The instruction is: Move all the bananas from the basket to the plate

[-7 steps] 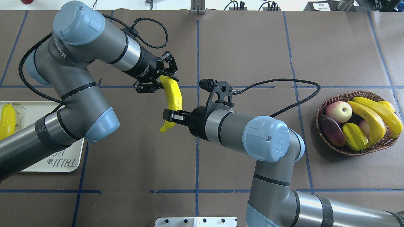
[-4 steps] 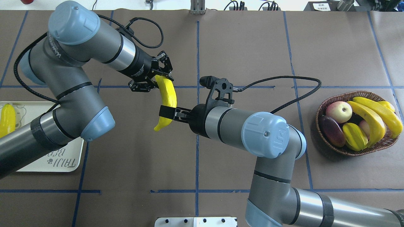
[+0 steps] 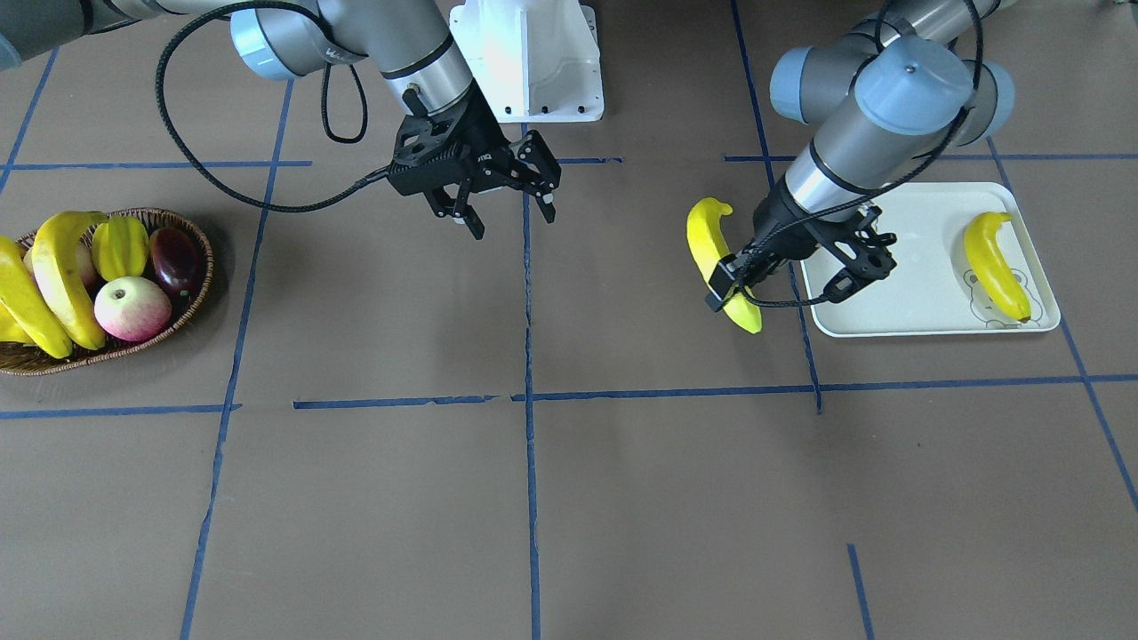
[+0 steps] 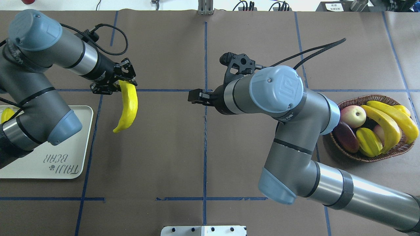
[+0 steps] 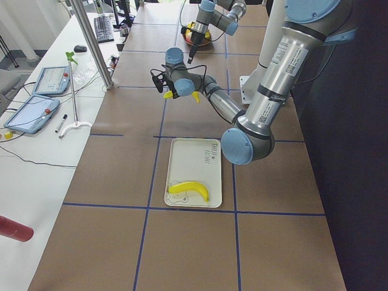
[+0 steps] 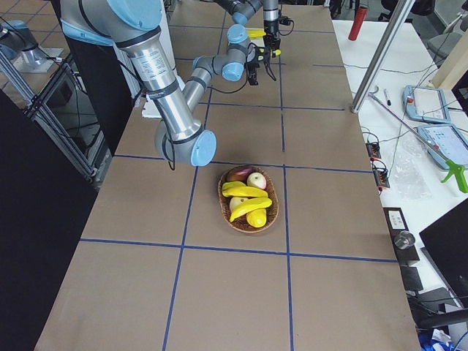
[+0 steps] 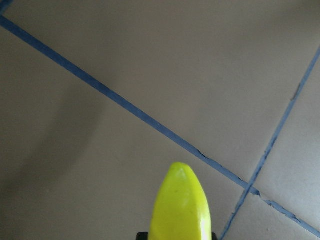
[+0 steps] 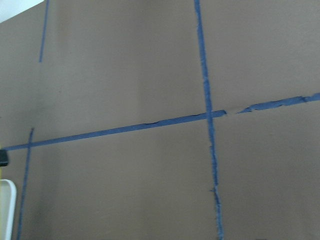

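Hand-over complete: the right gripper [image 3: 514,220], jaws now spread and empty, has let go. The left gripper [image 4: 116,83] alone clamps the long, curved, bright-yellow banana [image 4: 127,106], now carried just beside the cream-white rectangular plate [image 4: 86,137]; placement remains.

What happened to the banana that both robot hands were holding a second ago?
The right gripper let go of the banana and drew back, open. The left gripper, shut on its end, carried it toward the plate, not yet over it. The basket with its fruit and the other banana on the plate stayed put.
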You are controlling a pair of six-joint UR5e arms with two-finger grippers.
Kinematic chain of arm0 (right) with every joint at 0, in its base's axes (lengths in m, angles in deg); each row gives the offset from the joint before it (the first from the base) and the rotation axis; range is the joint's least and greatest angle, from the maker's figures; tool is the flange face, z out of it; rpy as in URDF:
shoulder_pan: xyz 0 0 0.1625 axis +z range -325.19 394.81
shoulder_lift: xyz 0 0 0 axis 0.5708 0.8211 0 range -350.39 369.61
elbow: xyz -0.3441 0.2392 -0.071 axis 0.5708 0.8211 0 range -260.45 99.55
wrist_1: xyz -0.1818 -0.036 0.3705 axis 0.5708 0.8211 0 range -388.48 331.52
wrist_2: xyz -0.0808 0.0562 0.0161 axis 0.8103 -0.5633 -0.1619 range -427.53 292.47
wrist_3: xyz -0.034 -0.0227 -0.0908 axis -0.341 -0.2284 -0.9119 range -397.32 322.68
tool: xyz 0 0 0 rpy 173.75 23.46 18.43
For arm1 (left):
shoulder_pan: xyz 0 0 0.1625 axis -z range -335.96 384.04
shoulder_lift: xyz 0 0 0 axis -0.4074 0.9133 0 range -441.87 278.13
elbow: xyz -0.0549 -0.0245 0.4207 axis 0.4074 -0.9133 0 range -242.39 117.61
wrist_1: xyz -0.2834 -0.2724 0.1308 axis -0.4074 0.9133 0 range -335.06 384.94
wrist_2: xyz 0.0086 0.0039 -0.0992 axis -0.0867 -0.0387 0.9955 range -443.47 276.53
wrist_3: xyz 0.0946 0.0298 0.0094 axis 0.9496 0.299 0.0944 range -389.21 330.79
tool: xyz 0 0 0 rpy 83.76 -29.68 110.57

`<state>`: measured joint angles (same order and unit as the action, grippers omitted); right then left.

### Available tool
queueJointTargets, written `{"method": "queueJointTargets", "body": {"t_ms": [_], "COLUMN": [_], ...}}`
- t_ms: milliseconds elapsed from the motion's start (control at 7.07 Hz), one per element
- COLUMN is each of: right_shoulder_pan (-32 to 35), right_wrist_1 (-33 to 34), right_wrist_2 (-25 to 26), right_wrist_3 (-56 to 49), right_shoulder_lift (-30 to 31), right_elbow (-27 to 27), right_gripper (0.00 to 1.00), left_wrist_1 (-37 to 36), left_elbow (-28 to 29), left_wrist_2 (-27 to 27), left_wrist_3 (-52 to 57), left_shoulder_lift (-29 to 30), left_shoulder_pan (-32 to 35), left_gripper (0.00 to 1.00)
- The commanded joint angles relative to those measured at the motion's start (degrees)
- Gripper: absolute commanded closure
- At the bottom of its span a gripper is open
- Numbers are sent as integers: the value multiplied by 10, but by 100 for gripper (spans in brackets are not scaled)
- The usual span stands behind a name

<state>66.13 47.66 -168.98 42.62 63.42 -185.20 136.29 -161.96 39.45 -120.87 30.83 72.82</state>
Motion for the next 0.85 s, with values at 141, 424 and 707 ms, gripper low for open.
{"method": "queueJointTargets", "body": {"t_ms": [141, 424, 707], "right_shoulder_pan": [77, 105, 105], "right_wrist_1": [143, 144, 144], "right_wrist_2": [-77, -103, -103], "right_wrist_3": [-144, -204, -204], "right_shoulder_lift": [21, 59, 59], "right_elbow": [-5, -29, -30], "right_gripper": [0, 0, 0], "left_wrist_1": [2, 5, 8], "left_elbow": [-27, -27, -17], "left_wrist_2": [-40, -61, -72], "left_wrist_3": [162, 192, 185], "left_shoulder_lift": [-146, -207, -240], "left_shoulder_pan": [17, 18, 43], "left_gripper": [100, 100, 98]}}
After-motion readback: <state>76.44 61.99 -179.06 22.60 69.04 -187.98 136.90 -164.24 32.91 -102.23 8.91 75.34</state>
